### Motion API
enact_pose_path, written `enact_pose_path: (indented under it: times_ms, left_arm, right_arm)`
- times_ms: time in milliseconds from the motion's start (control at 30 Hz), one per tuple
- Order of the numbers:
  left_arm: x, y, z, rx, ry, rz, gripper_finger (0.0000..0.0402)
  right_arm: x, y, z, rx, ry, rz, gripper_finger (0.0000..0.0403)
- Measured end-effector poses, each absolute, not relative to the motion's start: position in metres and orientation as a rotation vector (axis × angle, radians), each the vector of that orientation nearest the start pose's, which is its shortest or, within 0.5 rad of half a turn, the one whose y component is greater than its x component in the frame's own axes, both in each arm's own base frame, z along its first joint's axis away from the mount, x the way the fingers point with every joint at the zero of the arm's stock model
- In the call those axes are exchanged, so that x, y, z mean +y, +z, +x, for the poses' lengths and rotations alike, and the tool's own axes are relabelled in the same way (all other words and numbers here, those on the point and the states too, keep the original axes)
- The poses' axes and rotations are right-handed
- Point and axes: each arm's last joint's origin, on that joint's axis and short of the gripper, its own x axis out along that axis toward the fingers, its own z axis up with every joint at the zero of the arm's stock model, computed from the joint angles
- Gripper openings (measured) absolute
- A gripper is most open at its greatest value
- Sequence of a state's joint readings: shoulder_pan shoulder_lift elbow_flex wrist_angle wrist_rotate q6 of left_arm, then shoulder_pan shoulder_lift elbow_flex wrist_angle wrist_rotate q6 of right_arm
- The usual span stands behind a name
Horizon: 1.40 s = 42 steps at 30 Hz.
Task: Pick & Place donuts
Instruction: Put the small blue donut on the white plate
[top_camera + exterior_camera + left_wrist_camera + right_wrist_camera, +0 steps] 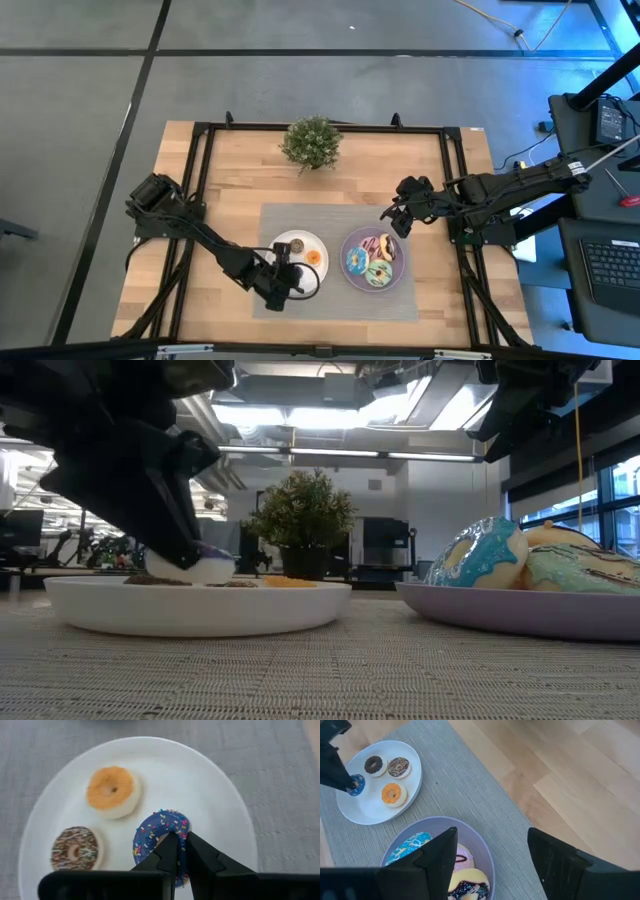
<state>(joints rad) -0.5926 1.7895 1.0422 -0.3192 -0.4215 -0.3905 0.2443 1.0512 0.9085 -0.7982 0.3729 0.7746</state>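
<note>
The purple donut (160, 836) is a small ring with dark blue-purple frosting dotted with coloured sprinkles over a pale base. The left tool (179, 851) has its two dark fingers nearly shut, pinching the ring's near rim, one finger through the hole and one outside it. The ring is held just above the smooth round white plate (220, 805), its hole facing up; in the low view it looks slightly raised at the tool (190, 565).

Just beyond the left tool on the same plate sit an orange donut (113, 791) with a matte, grainy top and a dark brown donut (75, 849) with pale drizzle, both flat and apart from each other. The right wrist view shows one more dark mini donut (372, 765) beside the drizzled one.

The right tool (397, 218) hangs above the table (450, 290), its fingers partly open and holding nothing. Below it is the round purple plate (485, 850), where the larger donuts are piled together: a blue donut (407, 847) with glossy streaked icing, a pink donut (464, 856), a chocolate donut (467, 889) and a green donut (376, 276). In the low view the blue one leans up on edge (490, 555).

Both plates rest on a grey woven mat (300, 220) on the wooden table. A leafy potted plant (311, 142) stands beyond the mat.
</note>
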Motion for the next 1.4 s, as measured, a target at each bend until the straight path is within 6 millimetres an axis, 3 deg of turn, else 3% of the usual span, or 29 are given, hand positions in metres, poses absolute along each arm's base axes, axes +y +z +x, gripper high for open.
enact_pose_path:
  times_ms: [267,567,1400]
  left_arm:
    - [-0.177,0.156,0.298,0.889,0.071,0.131,0.0027]
    - [-0.179,0.136,0.304,0.954,0.018,0.097,0.0023]
    - [-0.178,0.136,0.303,0.95,0.039,0.113,0.0039]
  right_arm:
    - [0.036,0.281,0.193,0.779,-0.465,0.403,0.0243]
    - [0.036,0.281,0.193,0.776,-0.472,0.397,0.0243]
    - [0.036,0.281,0.192,0.778,-0.47,0.396,0.0243]
